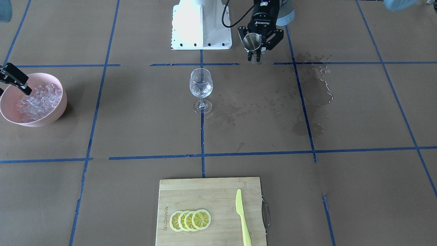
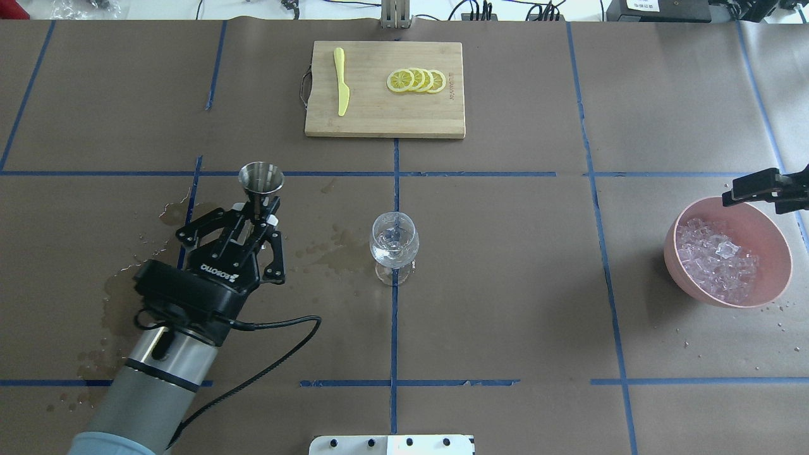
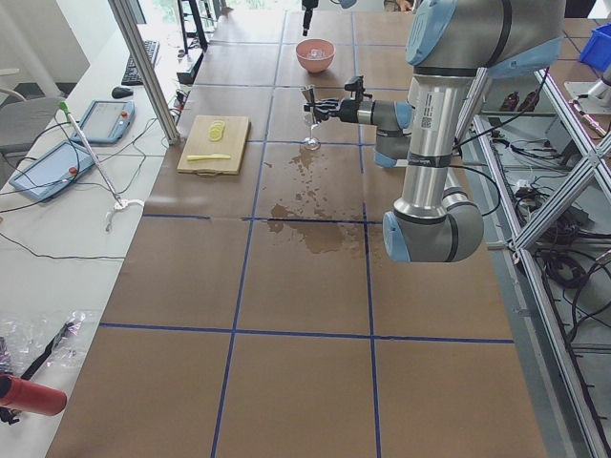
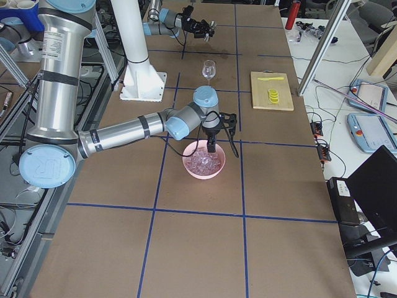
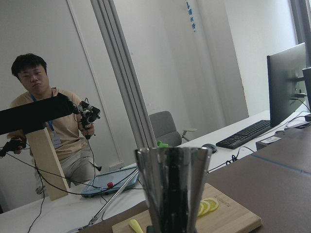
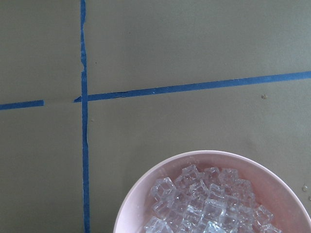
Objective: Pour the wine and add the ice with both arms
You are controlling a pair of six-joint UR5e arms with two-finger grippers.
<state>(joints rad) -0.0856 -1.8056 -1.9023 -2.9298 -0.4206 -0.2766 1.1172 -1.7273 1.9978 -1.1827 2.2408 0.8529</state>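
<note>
A wine glass (image 2: 394, 243) stands at the table's middle on a blue tape line; any wine in it is barely visible. My left gripper (image 2: 258, 212) is shut on a steel jigger (image 2: 260, 180), held upright to the left of the glass and apart from it. The jigger also shows in the front view (image 1: 252, 41) and fills the left wrist view (image 5: 172, 189). The ice (image 2: 717, 256) is heaped in a pink bowl (image 2: 727, 297) at the right. My right gripper (image 1: 13, 91) hovers over the bowl's far rim, jaws apart and empty; one finger (image 2: 755, 188) shows overhead. The right wrist view shows the ice (image 6: 209, 204).
A bamboo cutting board (image 2: 384, 123) at the far middle carries lemon slices (image 2: 417, 80) and a yellow knife (image 2: 341, 88). Wet stains (image 2: 328, 249) spread across the paper left of the glass. The white base block (image 1: 201, 30) is at the robot's side.
</note>
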